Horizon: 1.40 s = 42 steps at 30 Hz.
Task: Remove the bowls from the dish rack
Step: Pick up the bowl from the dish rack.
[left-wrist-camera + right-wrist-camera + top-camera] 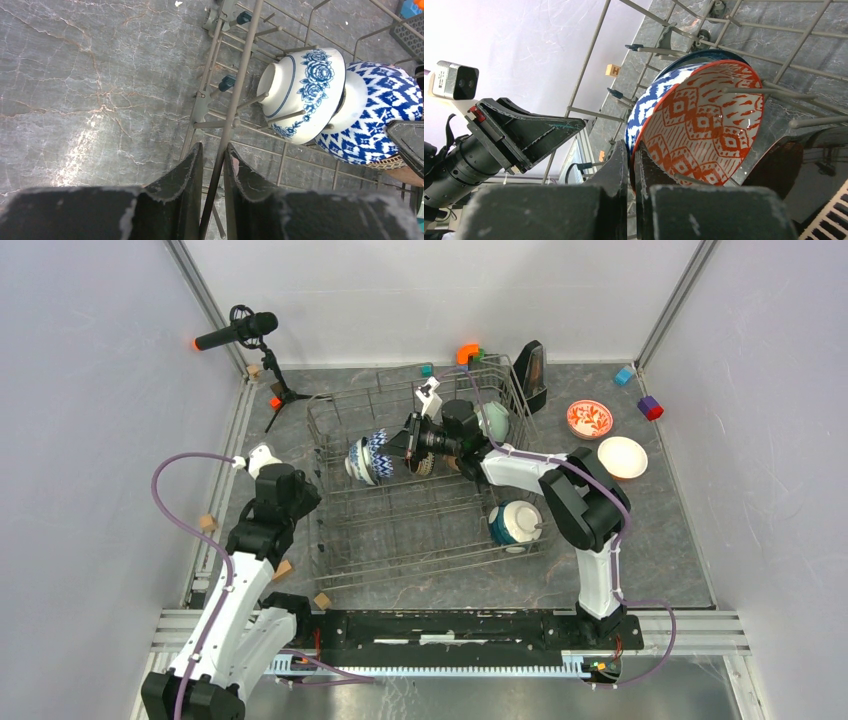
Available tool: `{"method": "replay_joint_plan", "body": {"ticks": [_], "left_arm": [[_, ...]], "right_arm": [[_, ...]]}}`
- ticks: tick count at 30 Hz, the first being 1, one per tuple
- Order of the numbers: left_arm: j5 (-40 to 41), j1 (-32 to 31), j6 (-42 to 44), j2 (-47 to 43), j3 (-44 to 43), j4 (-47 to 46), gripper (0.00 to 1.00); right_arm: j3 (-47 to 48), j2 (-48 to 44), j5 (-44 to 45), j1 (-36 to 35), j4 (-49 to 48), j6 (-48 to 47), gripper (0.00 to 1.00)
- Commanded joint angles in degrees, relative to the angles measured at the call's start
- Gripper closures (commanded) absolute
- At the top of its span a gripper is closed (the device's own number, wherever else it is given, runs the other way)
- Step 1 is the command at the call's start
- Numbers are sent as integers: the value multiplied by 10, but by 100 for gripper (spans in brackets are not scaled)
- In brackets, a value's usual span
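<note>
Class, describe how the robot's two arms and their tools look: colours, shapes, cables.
Both the left arm and right arm have white links with bulky black joints. A purple cable loops along each. The left tool and right tool each end in two dark, wedge-shaped fingers with scuffed, greyish edges.

Nested bowls (372,457) inside dish rack (420,525) — two other bowls (589,419) on table (680,540), right.
</note>
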<state>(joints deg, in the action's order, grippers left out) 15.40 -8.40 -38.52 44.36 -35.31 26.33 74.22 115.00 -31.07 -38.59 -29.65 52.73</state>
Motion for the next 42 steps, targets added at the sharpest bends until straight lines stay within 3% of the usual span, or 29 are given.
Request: {"method": "replay_joint_plan", "body": {"ticks": [1, 20, 29, 36, 42], "left_arm": [[63, 10, 13, 18, -6, 12, 82], [62, 10, 12, 12, -3, 13, 79], [56, 10, -6, -3, -31, 40, 37], [13, 10, -13, -7, -142, 106, 4], [-75, 10, -33, -10, -210, 110, 0]], "right_arm": [[22, -85, -36, 8, -119, 9, 100], [26, -138, -36, 23, -64, -21, 100], [48, -195, -23, 18, 15, -89, 100], [62, -305, 44, -15, 167, -239, 100], [51, -420, 204, -119, 325, -420, 100]]}}
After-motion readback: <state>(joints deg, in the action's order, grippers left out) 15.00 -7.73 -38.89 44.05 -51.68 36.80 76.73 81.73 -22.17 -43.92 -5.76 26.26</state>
